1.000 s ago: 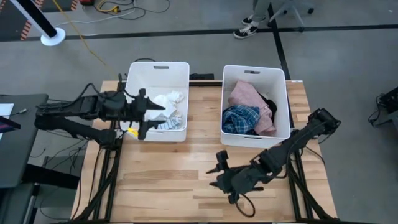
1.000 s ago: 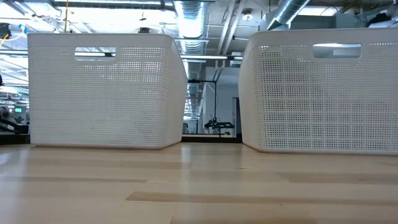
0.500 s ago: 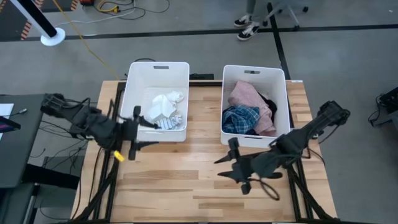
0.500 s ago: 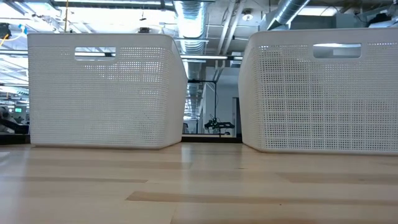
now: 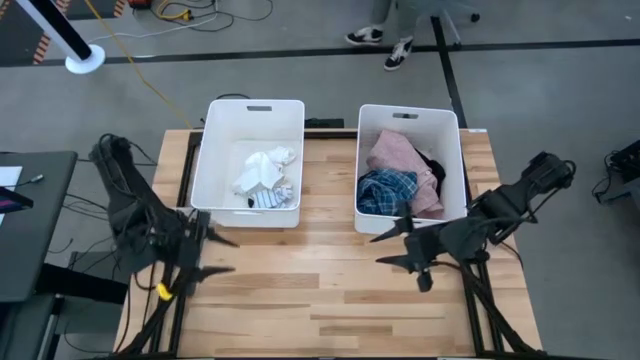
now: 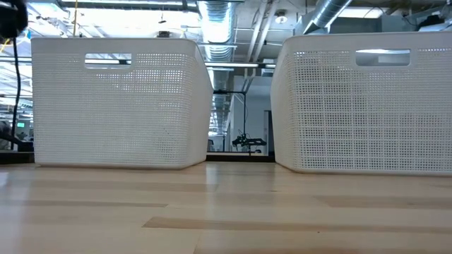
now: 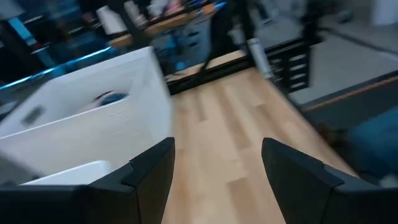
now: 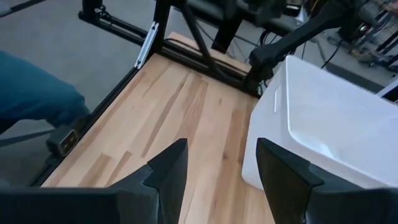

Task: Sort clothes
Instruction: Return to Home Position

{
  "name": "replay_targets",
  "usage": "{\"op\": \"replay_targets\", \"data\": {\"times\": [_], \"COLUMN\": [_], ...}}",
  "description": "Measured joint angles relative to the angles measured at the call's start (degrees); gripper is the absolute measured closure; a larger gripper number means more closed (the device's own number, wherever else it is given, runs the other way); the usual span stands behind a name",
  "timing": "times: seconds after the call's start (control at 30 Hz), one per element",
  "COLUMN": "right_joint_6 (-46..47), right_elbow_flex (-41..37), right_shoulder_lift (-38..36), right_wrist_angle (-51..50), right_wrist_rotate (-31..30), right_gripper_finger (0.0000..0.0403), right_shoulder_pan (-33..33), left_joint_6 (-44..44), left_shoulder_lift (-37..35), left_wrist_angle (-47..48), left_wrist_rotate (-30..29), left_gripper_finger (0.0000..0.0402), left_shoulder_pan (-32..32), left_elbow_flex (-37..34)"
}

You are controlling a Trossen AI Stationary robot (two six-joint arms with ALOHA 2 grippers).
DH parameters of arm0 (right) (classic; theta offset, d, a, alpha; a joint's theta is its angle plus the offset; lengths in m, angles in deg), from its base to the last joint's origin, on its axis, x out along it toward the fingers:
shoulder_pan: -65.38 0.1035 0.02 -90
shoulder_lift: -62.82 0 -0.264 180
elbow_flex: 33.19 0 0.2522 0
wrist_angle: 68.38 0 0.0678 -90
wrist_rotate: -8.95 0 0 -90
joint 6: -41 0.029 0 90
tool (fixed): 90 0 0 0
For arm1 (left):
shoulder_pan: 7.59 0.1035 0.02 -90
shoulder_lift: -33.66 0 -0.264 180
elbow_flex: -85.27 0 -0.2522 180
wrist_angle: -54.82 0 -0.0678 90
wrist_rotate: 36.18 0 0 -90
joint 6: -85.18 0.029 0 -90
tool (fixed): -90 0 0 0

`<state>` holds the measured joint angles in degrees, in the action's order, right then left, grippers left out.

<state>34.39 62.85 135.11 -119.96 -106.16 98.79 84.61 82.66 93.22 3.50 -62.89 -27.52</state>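
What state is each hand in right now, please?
Left hand: open, holding nothing.
Right hand: open, holding nothing.

Parted fingers (image 8: pixel 163 179) above table (image 8: pixel 180 118), beside white tub (image 8: pixel 323 124)

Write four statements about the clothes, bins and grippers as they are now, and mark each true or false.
1. The white socks lie in the left bin. True.
2. The blue plaid garment lies in the left bin. False: it lies in the right bin, beside the pink garment.
3. The left gripper is shut on a sock. False: it is open and empty, near the table's left edge.
4. The right gripper is open, in front of the right bin. True.
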Motion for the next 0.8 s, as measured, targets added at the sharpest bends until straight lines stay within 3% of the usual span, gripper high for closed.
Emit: {"op": "replay_targets", "data": {"times": [0.1,0.27,0.6,0.8], "right_joint_6": [1.25,2.47,2.73,1.90], "right_elbow_flex": [-0.03,-3.35,-31.50,-44.57], "right_shoulder_lift": [-1.28,-4.71,-21.52,-26.37], "right_wrist_angle": [-2.80,-2.14,23.13,37.84], "right_wrist_rotate": [1.12,1.24,1.45,8.20], "right_gripper_finger": [0.0198,0.0201,0.0235,0.0238], "right_shoulder_pan": [0.71,3.24,4.87,4.84], "left_joint_6": [1.63,2.44,2.03,4.68], "left_shoulder_lift": [-0.89,-2.88,-9.75,-11.57], "left_wrist_angle": [-6.28,-9.87,-20.08,-32.51], "left_wrist_rotate": [-0.88,-8.72,-8.04,-2.24], "left_gripper_finger": [0.0167,0.0167,0.0167,0.0167], "left_shoulder_pan": [-4.97,-11.03,-14.87,-15.24], "left_elbow_flex": [-4.55,-9.79,-20.07,-26.92]}}
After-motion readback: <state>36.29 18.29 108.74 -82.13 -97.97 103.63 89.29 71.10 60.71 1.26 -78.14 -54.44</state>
